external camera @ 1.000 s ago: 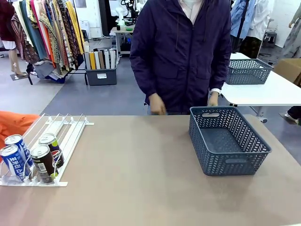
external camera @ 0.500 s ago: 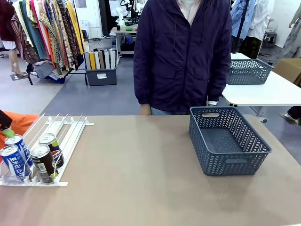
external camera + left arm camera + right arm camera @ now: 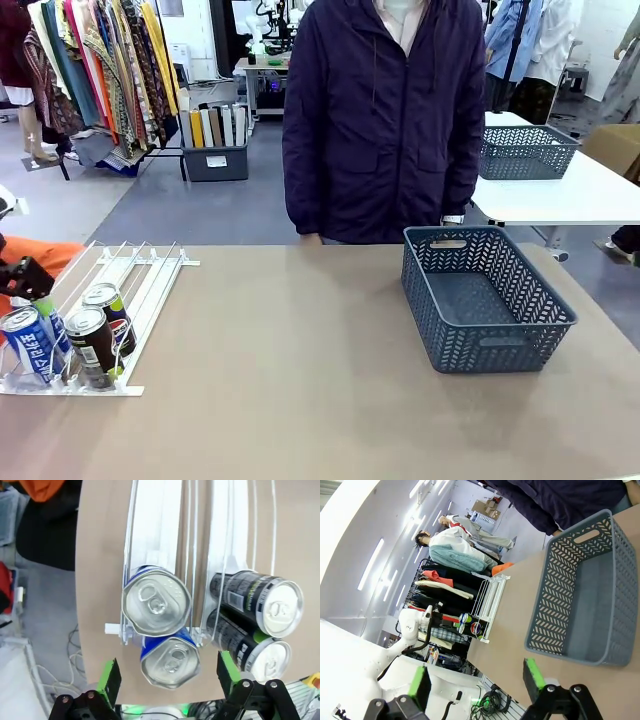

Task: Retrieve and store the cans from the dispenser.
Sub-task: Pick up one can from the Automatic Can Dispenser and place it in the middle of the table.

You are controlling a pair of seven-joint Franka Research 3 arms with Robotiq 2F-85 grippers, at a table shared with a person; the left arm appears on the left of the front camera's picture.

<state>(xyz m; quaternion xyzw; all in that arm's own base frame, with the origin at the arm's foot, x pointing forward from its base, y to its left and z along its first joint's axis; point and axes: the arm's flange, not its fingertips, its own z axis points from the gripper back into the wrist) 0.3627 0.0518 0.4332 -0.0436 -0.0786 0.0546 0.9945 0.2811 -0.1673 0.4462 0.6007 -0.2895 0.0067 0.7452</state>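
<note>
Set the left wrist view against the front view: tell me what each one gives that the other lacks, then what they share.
Left wrist: the cans from above, silver tops and pull tabs, with the left gripper open astride the nearest blue can. Front: the empty grey basket and the person behind the table. Shared: four cans at the dispenser's near end.

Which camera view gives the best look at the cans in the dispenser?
The left wrist view: it looks down on all four cans, silver tops clear, beyond the open left gripper. The front view shows them from the side; the right wrist view shows them tiny and far off.
</note>
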